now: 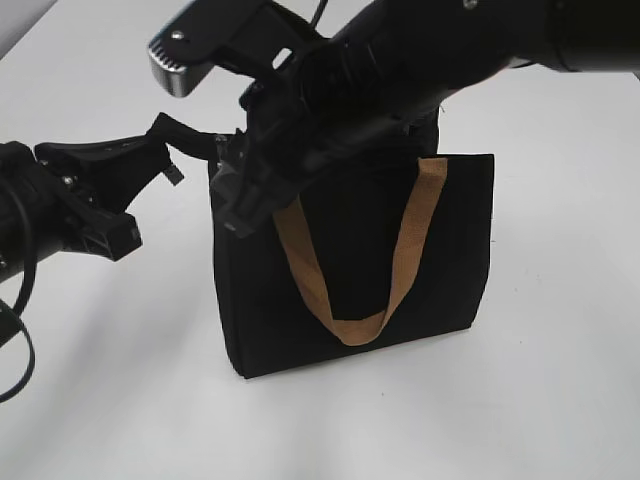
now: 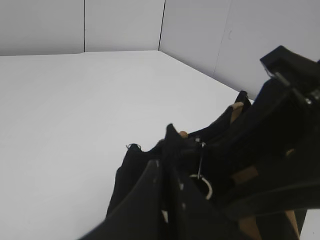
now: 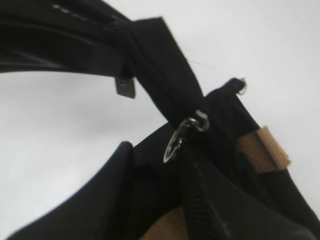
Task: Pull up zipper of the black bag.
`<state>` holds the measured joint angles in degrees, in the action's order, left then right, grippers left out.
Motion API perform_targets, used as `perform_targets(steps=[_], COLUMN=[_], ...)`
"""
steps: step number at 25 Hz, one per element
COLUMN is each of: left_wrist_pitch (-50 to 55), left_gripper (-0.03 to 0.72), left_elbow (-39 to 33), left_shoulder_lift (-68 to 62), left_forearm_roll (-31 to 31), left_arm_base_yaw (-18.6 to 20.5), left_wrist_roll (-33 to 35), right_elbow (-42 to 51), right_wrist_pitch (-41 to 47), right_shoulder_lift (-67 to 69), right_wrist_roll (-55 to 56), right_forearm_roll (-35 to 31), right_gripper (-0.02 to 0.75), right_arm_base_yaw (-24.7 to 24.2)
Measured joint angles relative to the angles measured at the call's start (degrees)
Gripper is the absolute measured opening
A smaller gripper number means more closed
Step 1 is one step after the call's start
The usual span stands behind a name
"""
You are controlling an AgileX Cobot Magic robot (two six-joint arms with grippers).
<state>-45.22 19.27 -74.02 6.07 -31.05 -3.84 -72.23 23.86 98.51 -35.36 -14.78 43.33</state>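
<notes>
The black bag (image 1: 450, 240) stands upright on the white table, one tan handle (image 1: 412, 240) hanging down its front. My left gripper (image 1: 150, 158) is shut on the black tail of the zipper tape (image 3: 155, 75) and holds it stretched out to the left of the bag's top corner; in the left wrist view the fingers (image 2: 167, 175) pinch black fabric. My right gripper (image 1: 240, 205) hovers over the bag's top left end. In the right wrist view its fingers (image 3: 175, 170) are apart on either side of the zip line, just behind the silvery ring pull (image 3: 176, 142), which hangs free. The pull also shows in the left wrist view (image 2: 202, 182).
The white table (image 1: 520, 400) spreads all round the bag. White wall panels (image 2: 125, 25) stand behind the table. The right arm (image 1: 450, 50) crosses above the bag's top from the upper right. Cables (image 1: 15, 340) hang by the left arm.
</notes>
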Motion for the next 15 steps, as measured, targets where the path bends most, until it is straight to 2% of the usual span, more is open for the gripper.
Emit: perform_targets(steps=[9,12,15], left_wrist_pitch=[-2.7,-4.1,-4.6], left_gripper=[0.003,0.003,0.003], left_elbow=[0.0,0.0,0.0], left_shoulder_lift=[0.0,0.0,0.0], left_forearm_roll=[0.6,2.5,4.7], left_arm_base_yaw=[0.0,0.0,0.0], left_wrist_roll=[0.0,-1.0,-2.9], right_elbow=[0.0,0.0,0.0], right_wrist_pitch=[0.2,0.2,-0.3], right_shoulder_lift=[0.1,0.7,0.9], right_wrist_roll=[2.8,3.5,3.8], right_forearm_roll=[-0.1,-0.2,-0.3], right_gripper=[0.243,0.202,0.118], right_arm_base_yaw=[-1.1,-1.1,-1.1])
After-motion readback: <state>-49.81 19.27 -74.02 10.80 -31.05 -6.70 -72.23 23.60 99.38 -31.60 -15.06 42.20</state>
